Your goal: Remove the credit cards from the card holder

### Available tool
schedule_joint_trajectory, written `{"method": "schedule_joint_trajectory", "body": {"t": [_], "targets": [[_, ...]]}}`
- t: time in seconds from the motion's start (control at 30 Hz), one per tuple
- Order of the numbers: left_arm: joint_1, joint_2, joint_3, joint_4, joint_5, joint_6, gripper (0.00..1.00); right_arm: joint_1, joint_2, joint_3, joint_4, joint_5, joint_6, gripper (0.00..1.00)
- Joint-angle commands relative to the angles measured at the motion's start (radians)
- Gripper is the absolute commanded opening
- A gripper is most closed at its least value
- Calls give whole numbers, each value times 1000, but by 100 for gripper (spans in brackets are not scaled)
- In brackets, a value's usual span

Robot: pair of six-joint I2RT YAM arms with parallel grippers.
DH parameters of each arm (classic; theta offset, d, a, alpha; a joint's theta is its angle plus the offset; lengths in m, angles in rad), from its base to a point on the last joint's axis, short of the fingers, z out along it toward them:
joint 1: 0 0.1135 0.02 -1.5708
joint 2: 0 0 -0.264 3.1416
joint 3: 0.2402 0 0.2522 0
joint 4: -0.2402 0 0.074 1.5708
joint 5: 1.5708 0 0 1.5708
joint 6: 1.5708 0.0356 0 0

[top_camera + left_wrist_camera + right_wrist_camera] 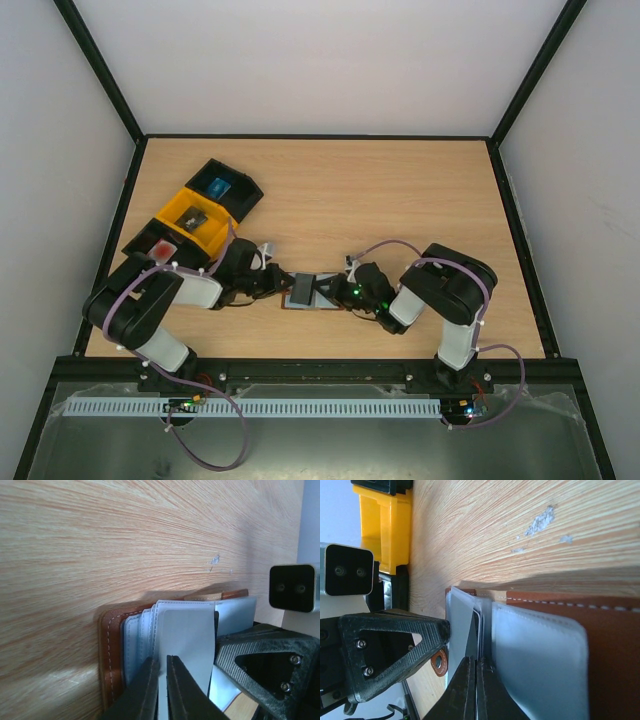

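So the card holder (310, 292) sits open at 6 o'clock by the near edge of the tabletop (380, 190), bare wood toward 12, left tool (162, 695) clenched on a grey-blue pocket flap (182, 630), right tool (476, 690) clenched against a thin dark edge (480, 630), maybe a card, can't tell, yellow bin (172, 215) at 10.

arms (150, 310): black joints, white links | cables (385, 243): purple | fingers (185, 695): black, triangular

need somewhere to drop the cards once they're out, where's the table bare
Bare: the middle and far right of the table, between the card holder and the back edge. Crowded: the far left, with the yellow bin and black bin, and near centre, where the left gripper and right gripper meet.
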Motion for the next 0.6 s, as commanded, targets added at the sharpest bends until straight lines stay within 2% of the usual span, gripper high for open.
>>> {"method": "schedule_joint_trajectory", "body": {"t": [0.0, 0.1, 0.2, 0.57], "targets": [[-17, 31, -27, -126, -53, 6, 12, -7, -6, -32, 80, 4, -15, 2], [-18, 20, -22, -145, -65, 10, 17, -16, 1, -50, 97, 2, -10, 2], [-18, 15, -20, -156, -73, 13, 17, -22, 10, -65, 124, -3, -2, 2], [-17, 3, -23, -158, -73, 10, 10, -31, 0, -78, 138, -18, 10, 3]]}}
